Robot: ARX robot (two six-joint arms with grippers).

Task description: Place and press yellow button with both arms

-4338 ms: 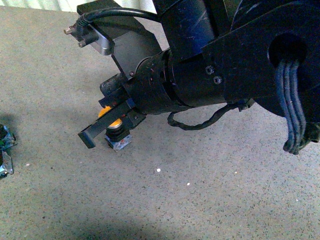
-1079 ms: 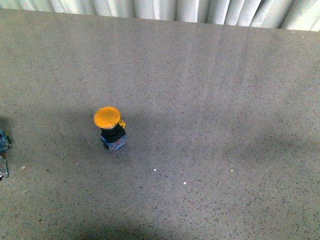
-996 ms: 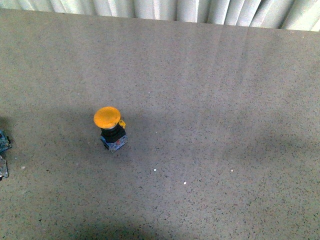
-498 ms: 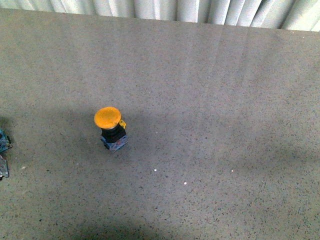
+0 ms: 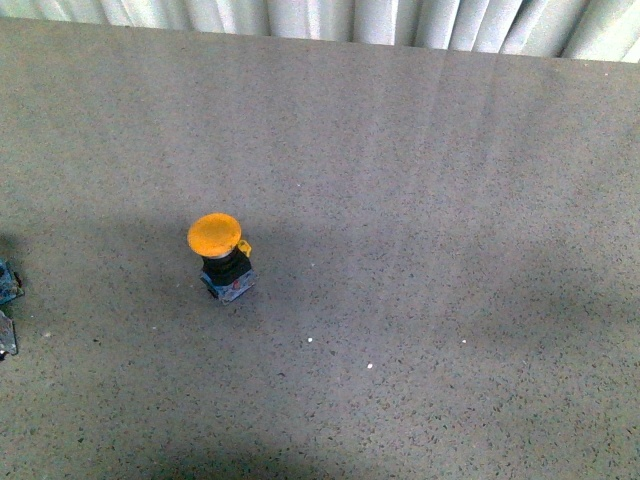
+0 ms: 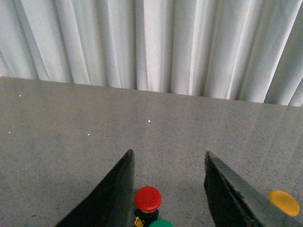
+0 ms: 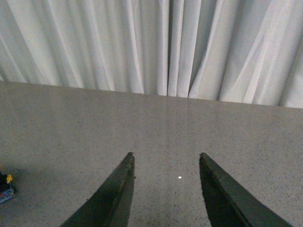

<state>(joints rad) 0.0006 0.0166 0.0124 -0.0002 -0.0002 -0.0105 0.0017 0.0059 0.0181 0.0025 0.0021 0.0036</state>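
Note:
The yellow button (image 5: 217, 240) stands upright on the grey table, left of centre in the front view, with its orange cap up and blue-grey base down. Nothing touches it. Its cap also shows in the left wrist view (image 6: 284, 202), beside one finger. Neither arm shows in the front view. My left gripper (image 6: 168, 158) is open and empty, hovering over a red button (image 6: 147, 198). My right gripper (image 7: 165, 161) is open and empty above bare table.
A green button cap (image 6: 161, 223) sits next to the red button at the left wrist view's edge. Small blue parts (image 5: 6, 285) lie at the table's left edge; the yellow button's base shows in the right wrist view (image 7: 5, 189). White curtains (image 5: 320, 18) hang behind the table.
About four seconds ago an arm covered the button with its gripper around it; that arm has since left the front view. Over the last second nothing has moved.

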